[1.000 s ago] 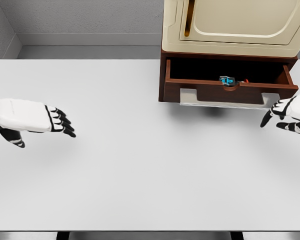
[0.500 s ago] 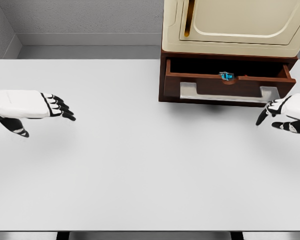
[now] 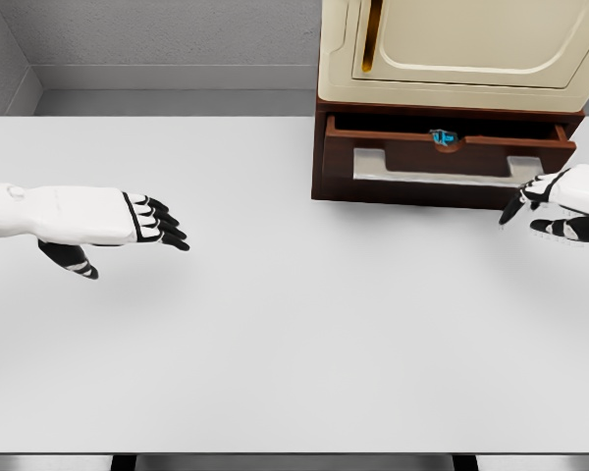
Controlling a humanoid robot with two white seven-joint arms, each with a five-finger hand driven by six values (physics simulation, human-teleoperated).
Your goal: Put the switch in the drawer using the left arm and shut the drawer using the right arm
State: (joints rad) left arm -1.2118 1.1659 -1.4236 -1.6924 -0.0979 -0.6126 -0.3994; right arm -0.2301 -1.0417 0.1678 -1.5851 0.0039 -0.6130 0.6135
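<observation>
Beneath cream cabinet (image 3: 461,49), drawer (image 3: 450,157) holds switch (image 3: 443,137).

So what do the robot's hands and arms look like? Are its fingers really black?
Mostly, yes. Both arms are smooth and white, like plastic sleeves. The left hand has a white back with black lines across the knuckles, and its fingers and thumb are black with small white bands. The right hand matches: white on the back, black fingers with white stripes. No cables or writing show.
</observation>
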